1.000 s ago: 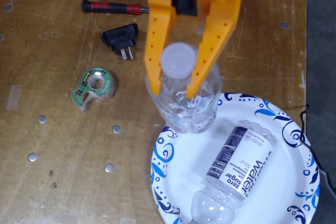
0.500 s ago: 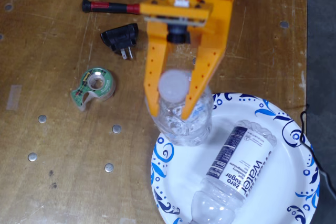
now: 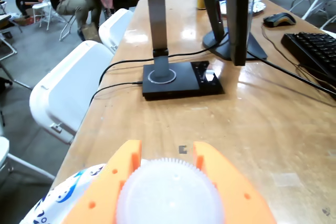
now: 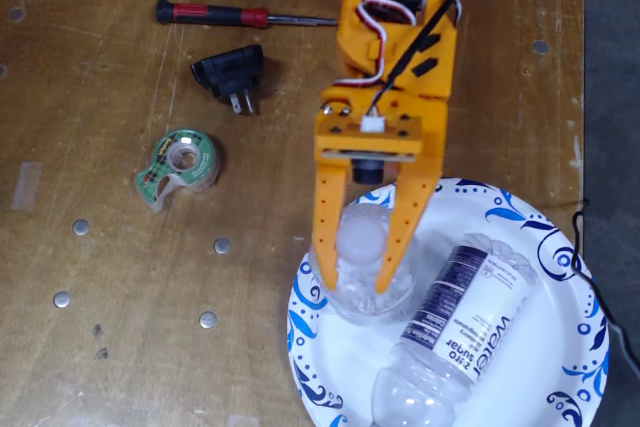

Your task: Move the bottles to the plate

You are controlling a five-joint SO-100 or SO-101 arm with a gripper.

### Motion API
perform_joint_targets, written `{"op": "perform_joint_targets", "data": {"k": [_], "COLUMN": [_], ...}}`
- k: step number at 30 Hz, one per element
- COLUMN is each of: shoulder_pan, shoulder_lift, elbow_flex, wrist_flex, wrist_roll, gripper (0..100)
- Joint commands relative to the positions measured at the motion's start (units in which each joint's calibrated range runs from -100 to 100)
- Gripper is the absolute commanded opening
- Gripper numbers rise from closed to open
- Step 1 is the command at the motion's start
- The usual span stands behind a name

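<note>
Now the orange gripper (image 4: 357, 272) squeezes the upright bottle (image 4: 368, 282) at its neck, just over the plate (image 4: 560, 367) rim, while the labeled bottle (image 4: 455, 332) already lies on the plate, so only letting go looks left.

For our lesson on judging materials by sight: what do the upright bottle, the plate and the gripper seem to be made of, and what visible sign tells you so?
Upright bottle: clear, glossy plastic; the plate shows through it, and its cap is whitish and ribbed.
Plate: probably matte white paper, with a printed blue swirl rim.
Gripper: opaque orange plastic, possibly 3D-printed; flat, dull faces with small holes.
</note>
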Motion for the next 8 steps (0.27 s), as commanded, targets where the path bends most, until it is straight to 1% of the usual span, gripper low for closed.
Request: {"op": "perform_joint_targets", "data": {"k": [1, 4, 8], "shoulder_pan": [-1.91, -2.35, -2.35], "shoulder_lift": [-3.10, -2.68, -2.68], "elbow_flex": [2.56, 4.27, 4.36], "wrist_flex": [-5.67, -7.50, -7.07], "wrist_roll": [-0.10, -0.10, 0.11], "gripper": [7, 7, 7]}}
